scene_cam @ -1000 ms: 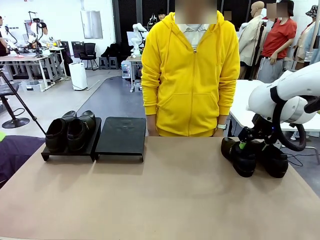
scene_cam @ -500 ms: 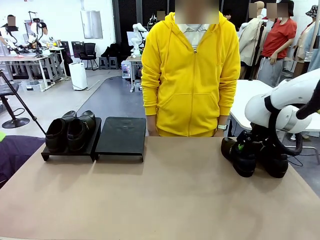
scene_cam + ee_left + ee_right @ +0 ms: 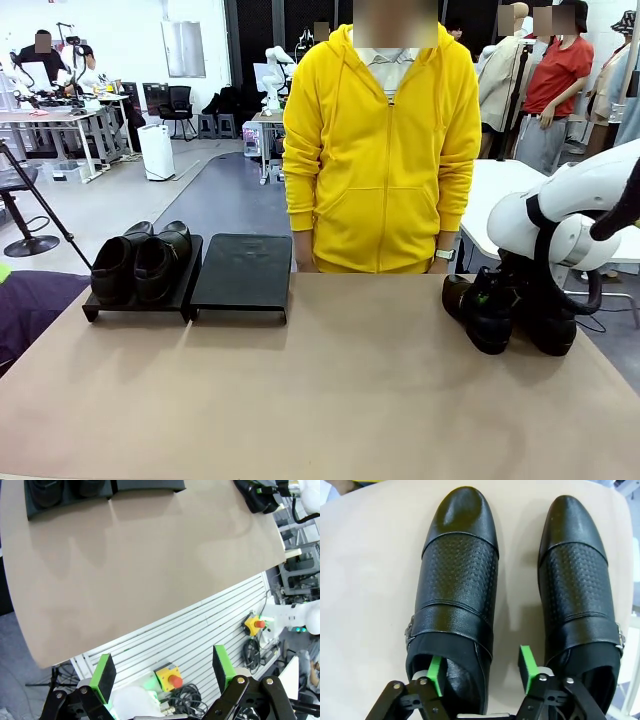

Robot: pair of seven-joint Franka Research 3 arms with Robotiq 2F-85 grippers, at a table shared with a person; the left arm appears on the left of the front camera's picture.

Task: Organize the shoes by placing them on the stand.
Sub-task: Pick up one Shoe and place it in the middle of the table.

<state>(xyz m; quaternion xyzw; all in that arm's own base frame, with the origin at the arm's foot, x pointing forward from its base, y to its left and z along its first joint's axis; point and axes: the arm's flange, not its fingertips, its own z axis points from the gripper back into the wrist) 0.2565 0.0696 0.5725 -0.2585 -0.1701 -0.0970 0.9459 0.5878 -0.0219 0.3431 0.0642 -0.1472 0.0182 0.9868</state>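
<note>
Two black shoes (image 3: 140, 262) sit side by side on the left panel of the black stand (image 3: 242, 268); its right panel is bare. Another pair stands on the table at the far right, toes away from me: one shoe (image 3: 487, 312) (image 3: 460, 580) and its mate (image 3: 550, 322) (image 3: 577, 575). My right gripper (image 3: 497, 290) (image 3: 481, 669) is down at the heel of the left one. It is open, one green pad (image 3: 436, 675) inside the shoe's mouth, the other (image 3: 526, 662) in the gap between the shoes. My left gripper (image 3: 162, 672) hangs open off the table's near edge, holding nothing.
A person in a yellow hoodie (image 3: 380, 150) stands at the table's far edge, between the stand and the pair of shoes. The brown tabletop (image 3: 320, 390) stretches wide between them. Below the near edge is a slatted panel with red stop buttons (image 3: 172, 680).
My right arm has sunk lower over the pair of shoes and its green pad has dropped behind the left shoe's heel. Stand, shoes and person have not moved.
</note>
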